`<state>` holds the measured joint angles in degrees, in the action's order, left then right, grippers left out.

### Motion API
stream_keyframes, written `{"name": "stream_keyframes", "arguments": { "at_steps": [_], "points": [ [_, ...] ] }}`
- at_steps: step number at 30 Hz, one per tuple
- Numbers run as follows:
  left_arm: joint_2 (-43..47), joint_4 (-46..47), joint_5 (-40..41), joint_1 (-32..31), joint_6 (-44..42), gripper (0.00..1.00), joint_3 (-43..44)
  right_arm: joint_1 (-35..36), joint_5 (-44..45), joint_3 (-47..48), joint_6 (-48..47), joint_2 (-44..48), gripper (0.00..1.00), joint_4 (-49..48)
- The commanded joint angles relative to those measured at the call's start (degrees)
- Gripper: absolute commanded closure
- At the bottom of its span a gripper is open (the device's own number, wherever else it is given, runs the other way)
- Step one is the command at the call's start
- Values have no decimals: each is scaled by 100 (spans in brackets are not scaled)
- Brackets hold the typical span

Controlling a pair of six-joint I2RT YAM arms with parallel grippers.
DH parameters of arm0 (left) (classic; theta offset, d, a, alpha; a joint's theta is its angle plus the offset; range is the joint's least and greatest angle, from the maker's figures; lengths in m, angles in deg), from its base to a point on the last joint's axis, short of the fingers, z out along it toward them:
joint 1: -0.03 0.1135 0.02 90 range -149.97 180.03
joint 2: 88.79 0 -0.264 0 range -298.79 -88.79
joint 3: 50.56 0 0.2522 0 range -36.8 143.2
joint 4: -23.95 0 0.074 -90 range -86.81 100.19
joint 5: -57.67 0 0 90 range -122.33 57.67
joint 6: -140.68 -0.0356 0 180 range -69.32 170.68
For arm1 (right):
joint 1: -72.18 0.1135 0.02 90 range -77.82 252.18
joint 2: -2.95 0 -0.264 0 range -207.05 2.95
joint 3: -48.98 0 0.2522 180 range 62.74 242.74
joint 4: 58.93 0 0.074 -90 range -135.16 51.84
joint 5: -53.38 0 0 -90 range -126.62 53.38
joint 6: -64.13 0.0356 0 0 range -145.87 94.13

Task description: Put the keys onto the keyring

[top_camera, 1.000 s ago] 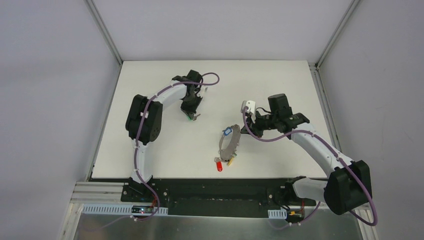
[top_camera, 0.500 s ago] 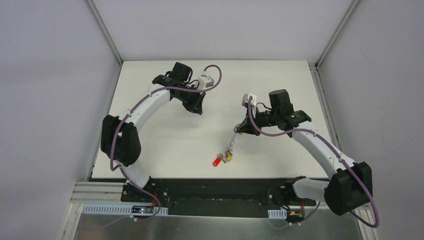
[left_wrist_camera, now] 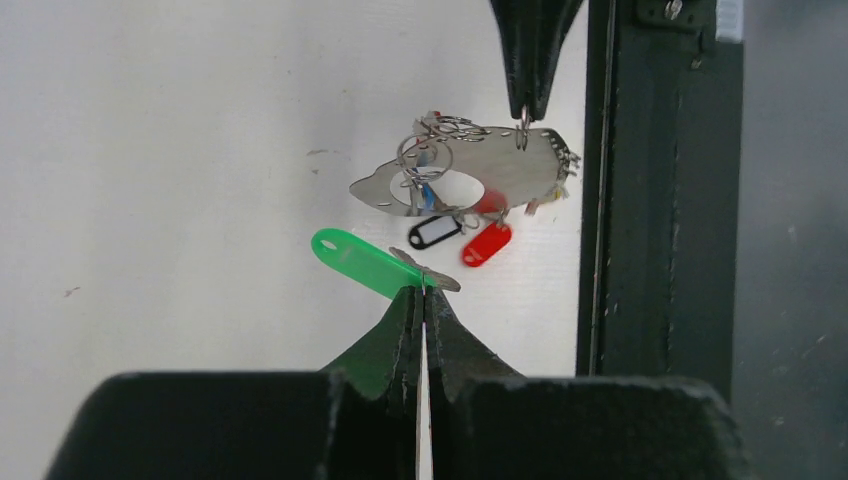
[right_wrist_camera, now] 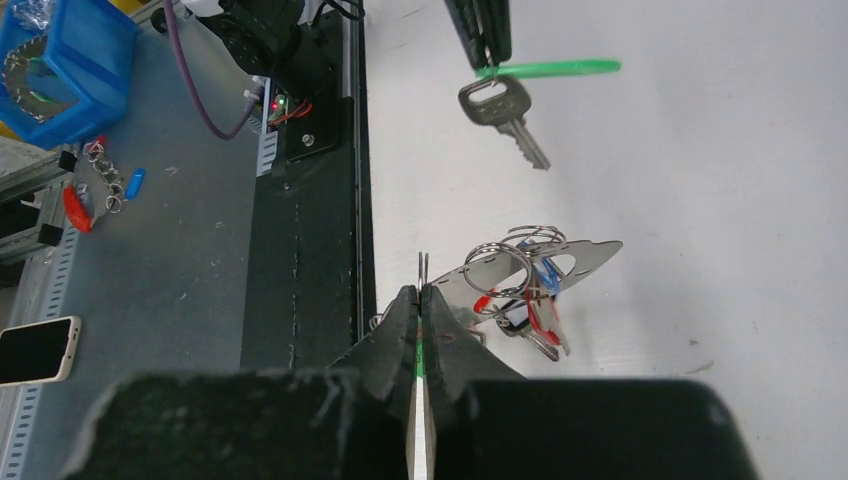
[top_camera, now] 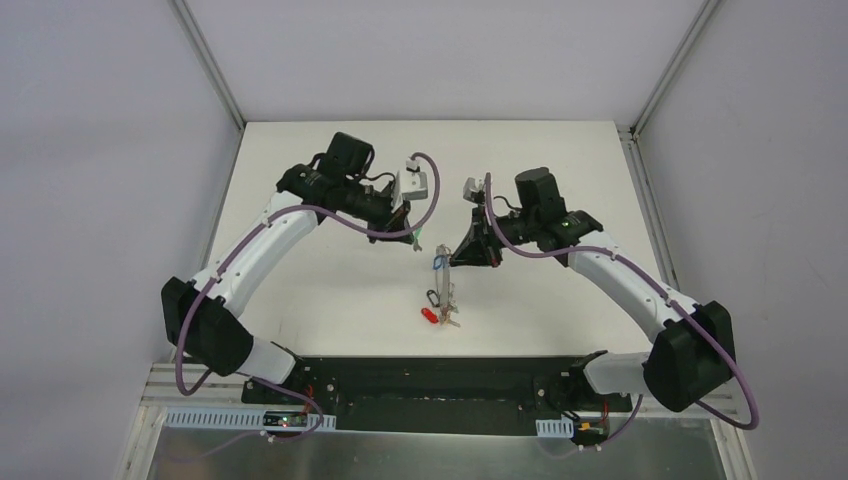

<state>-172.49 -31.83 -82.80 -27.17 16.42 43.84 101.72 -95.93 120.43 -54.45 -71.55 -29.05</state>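
My left gripper (left_wrist_camera: 422, 292) is shut on a key with a green tag (left_wrist_camera: 362, 261). The silver key (right_wrist_camera: 505, 113) dangles under the left gripper (right_wrist_camera: 482, 55) above the table. My right gripper (right_wrist_camera: 422, 290) is shut on a small wire loop at the edge of the keyring (right_wrist_camera: 560, 258), which looks like a flat silver piece with an oval hole. The keyring (left_wrist_camera: 500, 175) hangs off the table below the right gripper (left_wrist_camera: 527, 105). It carries small split rings, a red-tagged key (left_wrist_camera: 487, 243), a black tag (left_wrist_camera: 433, 231) and a blue one. The two grippers (top_camera: 412, 232) (top_camera: 455, 258) are close together.
A black rail (top_camera: 430, 372) runs along the table's near edge, just beside the hanging keyring. Beyond it, the grey shelf holds a blue bin (right_wrist_camera: 60, 60), a phone (right_wrist_camera: 35, 348) and loose tagged keys (right_wrist_camera: 85, 195). Grey walls enclose the white table (top_camera: 300, 290).
The left arm swung right toward the centre, lifting the green-tagged key. The right gripper raised the keyring off the table and moved left; it now hangs edge-on.
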Motion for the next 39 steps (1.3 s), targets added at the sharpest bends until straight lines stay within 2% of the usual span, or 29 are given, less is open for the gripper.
{"name": "stream_keyframes", "arguments": {
  "at_steps": [1, 5, 15, 20, 21, 25, 31, 39],
  "points": [
    [458, -631, 849, -434, -1227, 100, 64, 148, -404, 429, 236, -107, 100, -256],
    [529, -394, 1697, -584, -1420, 100, -94, 153, -346, 264, 181, -68, 100, -368],
    [-232, -356, 2703, -602, -1399, 100, -613, -274, -101, -168, -104, 401, 100, -221],
    [-908, -135, 3277, -647, -673, 100, -576, -593, -87, -262, -203, 620, 100, -75],
    [-1062, -140, 3396, -671, -522, 98, -529, -624, -76, -273, -221, 647, 100, -60],
    [-1735, -269, 3856, -826, 29, 100, -277, -766, -72, -311, -244, 704, 100, -39],
    [-2446, -578, 3927, -848, 517, 99, 95, -834, -85, -367, -297, 734, 100, -65],
    [-2580, -714, 4010, -850, 530, 92, 184, -894, -145, -451, -272, 727, 100, -141]
  ]
}}
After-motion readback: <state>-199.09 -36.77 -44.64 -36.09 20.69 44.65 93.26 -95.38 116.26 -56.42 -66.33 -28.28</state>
